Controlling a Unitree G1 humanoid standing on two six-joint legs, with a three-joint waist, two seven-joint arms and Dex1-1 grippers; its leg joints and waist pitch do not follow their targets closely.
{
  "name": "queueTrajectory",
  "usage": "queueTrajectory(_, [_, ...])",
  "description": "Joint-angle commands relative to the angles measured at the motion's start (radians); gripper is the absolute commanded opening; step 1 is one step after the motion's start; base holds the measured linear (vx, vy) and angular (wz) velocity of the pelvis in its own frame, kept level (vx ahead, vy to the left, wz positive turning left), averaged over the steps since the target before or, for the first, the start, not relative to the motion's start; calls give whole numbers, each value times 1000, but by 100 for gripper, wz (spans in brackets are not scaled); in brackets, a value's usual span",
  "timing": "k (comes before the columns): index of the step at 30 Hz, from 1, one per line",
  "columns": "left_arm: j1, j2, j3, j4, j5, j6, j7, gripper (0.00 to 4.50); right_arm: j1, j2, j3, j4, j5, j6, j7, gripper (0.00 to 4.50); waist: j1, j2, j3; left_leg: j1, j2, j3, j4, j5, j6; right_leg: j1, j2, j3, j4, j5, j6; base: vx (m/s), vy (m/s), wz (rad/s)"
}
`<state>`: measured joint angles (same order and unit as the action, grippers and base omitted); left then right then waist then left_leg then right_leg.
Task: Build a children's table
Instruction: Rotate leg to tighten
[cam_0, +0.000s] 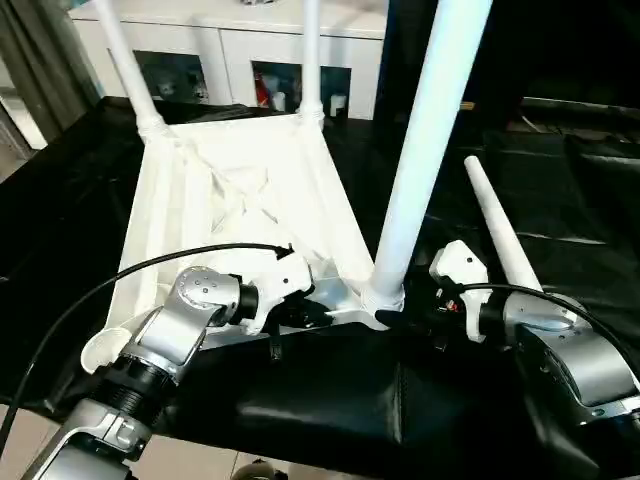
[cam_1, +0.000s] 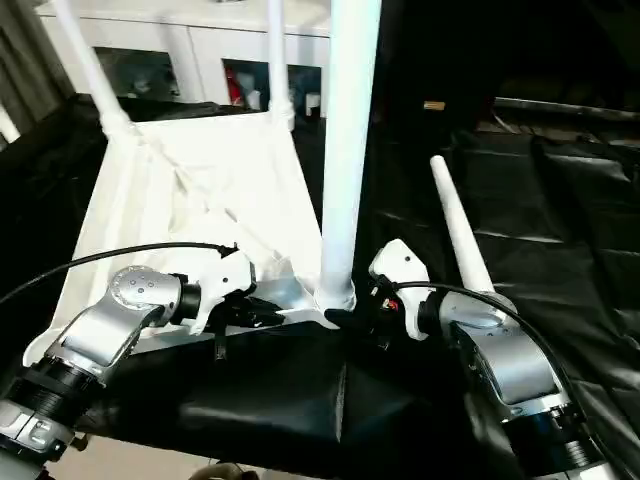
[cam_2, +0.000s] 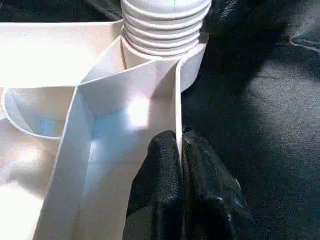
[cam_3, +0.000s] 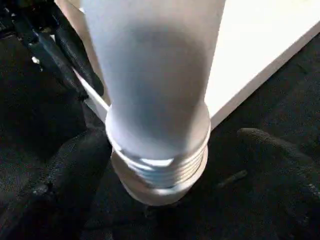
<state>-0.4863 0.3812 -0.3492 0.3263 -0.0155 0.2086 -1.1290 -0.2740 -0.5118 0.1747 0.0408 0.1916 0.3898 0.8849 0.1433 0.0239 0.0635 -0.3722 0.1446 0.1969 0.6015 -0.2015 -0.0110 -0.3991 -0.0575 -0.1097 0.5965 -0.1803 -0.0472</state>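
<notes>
I see the table top (cam_0: 235, 200) lying upside down on the black cloth (cam_0: 300, 400), w/ 3 legs up. My left gripper (cam_2: 179, 150) pinches the top's near rim. My right gripper (cam_3: 165, 165) is spread wide around the near-right leg (cam_0: 420, 150) at its socket (cam_3: 157, 187). A 4th leg (cam_0: 500, 230) lies loose beside it.

White ribbed table top (cam_0: 240, 195) and white legs (cam_0: 425, 140) on a glossy black cloth (cam_0: 560, 210); black fingers (cam_2: 165, 195), silver forearms (cam_0: 165, 345)
</notes>
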Motion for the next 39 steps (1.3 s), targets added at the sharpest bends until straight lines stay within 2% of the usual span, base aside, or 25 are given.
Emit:
queueTrajectory(1, [-12, -7, -5, -61, -39, -27, -32, 0, -7, 1, 6, -23, 5, -1, 10, 446, -4, -7, -68, 15, 107, -51, -64, -92, 96, 54, -126, 79, -70, -192, -155, 0, 0, 0])
queueTrajectory(5, [-8, -6, -5, -66, -36, -25, -36, 0, -14, 14, 9, -1, -1, -15, 5, 446, -4, -7, -67, 14, 104, -51, -64, -102, 90, 55, -128, 79, -73, -212, -146, 0, 0, 0])
queueTrajectory(13, [-10, -10, -8, -62, -32, -25, -36, 0, -22, 38, 15, 13, -5, -33, -9, 446, -4, -6, -68, 14, 105, -52, -64, -92, 89, 55, -127, 79, -70, -187, -152, 0, 0, 0])
queueTrajectory(14, [-12, -10, -9, -59, -32, -26, -35, 0, -24, 43, 13, 17, -2, -34, -7, 417, -3, -5, -69, 13, 105, -52, -64, -92, 88, 56, -128, 79, -69, -186, -153, 0, 0, 0])
queueTrajectory(17, [-13, -10, -8, -59, -31, -26, -35, 0, -25, 47, 9, 24, -3, -35, -6, 404, -3, -4, -70, 15, 106, -53, -64, -94, 87, 56, -127, 78, -69, -179, -154, 0, 0, 0])
queueTrajectory(21, [-14, -8, -8, -58, -30, -25, -36, 0, -23, 53, 4, 27, 1, -35, -12, 358, -4, -3, -70, 14, 105, -52, -64, -96, 85, 57, -127, 78, -69, -175, -157, 0, 0, 0])
queueTrajectory(22, [-14, -8, -8, -58, -30, -25, -36, 0, -23, 53, 4, 27, 1, -35, -12, 358, -3, -4, -70, 14, 105, -52, -63, -96, 85, 58, -127, 78, -68, -174, -157, 0, 0, 0])
queueTrajectory(23, [-14, -8, -8, -55, -29, -27, -37, 0, -20, 55, 4, 29, 0, -37, -13, 334, -3, -2, -70, 14, 105, -53, -63, -94, 85, 57, -127, 78, -68, -170, -156, 0, 0, 0])
queueTrajectory(27, [-17, -9, -8, -50, -28, -29, -36, 0, -16, 60, 2, 33, 2, -35, -20, 316, -3, 0, -71, 14, 106, -53, -63, -97, 83, 57, -127, 78, -68, -168, -159, 0, 0, 0])
queueTrajectory(28, [-17, -9, -8, -50, -28, -29, -36, 0, -16, 60, 2, 33, 2, -35, -20, 293, -4, -1, -71, 14, 106, -53, -64, -95, 83, 58, -127, 78, -67, -163, -159, 0, 0, 0])
queueTrajectory(36, [-18, -10, -7, -46, -29, -30, -35, 0, -9, 78, -11, 43, 9, -32, -39, 276, -5, 0, -71, 14, 106, -53, -63, -98, 81, 58, -127, 78, -67, -159, -164, 0, 0, 0])
queueTrajectory(37, [-18, -10, -6, -46, -29, -29, -34, 0, -7, 87, -19, 48, 15, -31, -49, 275, -5, 1, -71, 15, 106, -53, -63, -101, 80, 57, -127, 78, -67, -160, -166, 0, 0, 0])
queueTrajectory(39, [-28, -34, 13, -20, -25, -4, 18, 0, -4, 165, -87, 105, 39, -15, -161, 275, -7, -1, -71, 16, 107, -53, -64, -105, 75, 56, -129, 79, -70, -165, -170, 0, 0, 0])
